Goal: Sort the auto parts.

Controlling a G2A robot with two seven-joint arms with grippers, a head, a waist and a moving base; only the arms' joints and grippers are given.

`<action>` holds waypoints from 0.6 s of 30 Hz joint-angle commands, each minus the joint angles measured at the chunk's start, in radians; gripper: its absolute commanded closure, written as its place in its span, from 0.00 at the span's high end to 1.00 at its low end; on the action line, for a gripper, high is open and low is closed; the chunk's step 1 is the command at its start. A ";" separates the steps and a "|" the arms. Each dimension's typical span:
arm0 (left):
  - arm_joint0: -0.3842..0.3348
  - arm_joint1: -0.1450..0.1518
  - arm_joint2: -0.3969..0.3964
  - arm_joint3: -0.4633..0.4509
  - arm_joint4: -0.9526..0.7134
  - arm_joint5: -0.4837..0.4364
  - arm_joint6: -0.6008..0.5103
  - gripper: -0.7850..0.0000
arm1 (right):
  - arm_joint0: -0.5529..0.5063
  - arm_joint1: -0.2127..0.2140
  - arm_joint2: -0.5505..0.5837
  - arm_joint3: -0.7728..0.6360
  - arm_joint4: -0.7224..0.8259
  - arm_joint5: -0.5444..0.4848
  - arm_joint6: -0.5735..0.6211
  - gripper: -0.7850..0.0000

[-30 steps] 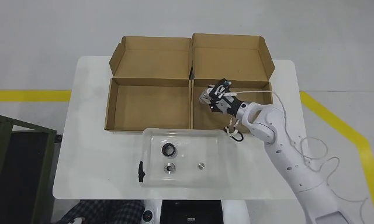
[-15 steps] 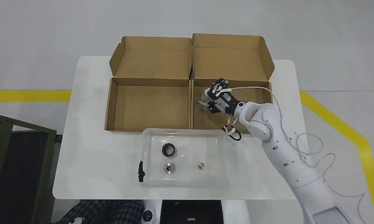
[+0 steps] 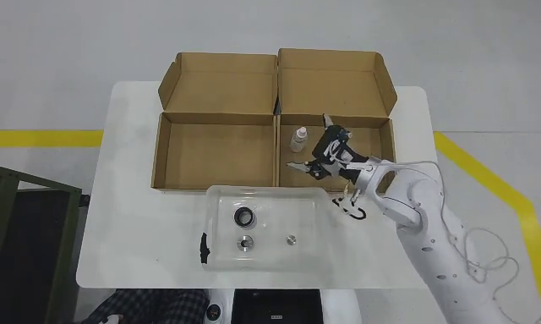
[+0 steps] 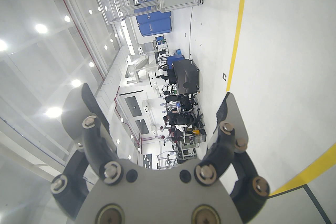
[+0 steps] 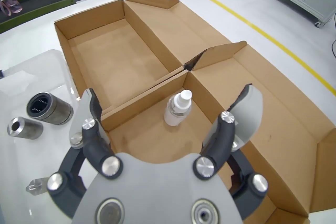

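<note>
A small white spray bottle (image 3: 298, 139) stands upright on the floor of the right cardboard box (image 3: 376, 136), close to the wall shared with the left box. My right gripper (image 3: 309, 145) hovers over the right box, just to the right of the bottle, open and holding nothing. In the right wrist view the bottle (image 5: 178, 109) stands free between and beyond the spread fingers (image 5: 90, 104) of the right gripper (image 5: 168, 96). My left gripper (image 4: 157, 96) is open and empty, pointing out at the room.
The left cardboard box (image 3: 215, 155) holds nothing. A clear plastic tray (image 3: 221, 197) in front of the boxes holds a linear bearing (image 3: 244, 216), a steel cylinder (image 3: 245, 243) and a small metal piece (image 3: 291, 238). A black clip (image 3: 203, 248) sits on the tray's left edge.
The right gripper, which held the bottle over the right box, has let it go and opened. It has drawn back to the right, leaving the bottle standing in the box.
</note>
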 commanded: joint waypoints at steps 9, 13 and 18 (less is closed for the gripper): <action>0.000 0.000 0.000 0.000 0.000 0.000 0.000 1.00 | -0.150 0.027 -0.008 -0.218 -0.055 -0.129 0.174 1.00; 0.000 0.000 0.000 0.000 0.000 0.000 0.000 1.00 | -0.187 0.034 -0.021 -0.258 -0.058 -0.161 0.217 1.00; 0.000 0.000 0.000 0.000 0.000 0.000 0.000 1.00 | -0.219 0.042 -0.037 -0.285 -0.052 -0.194 0.259 1.00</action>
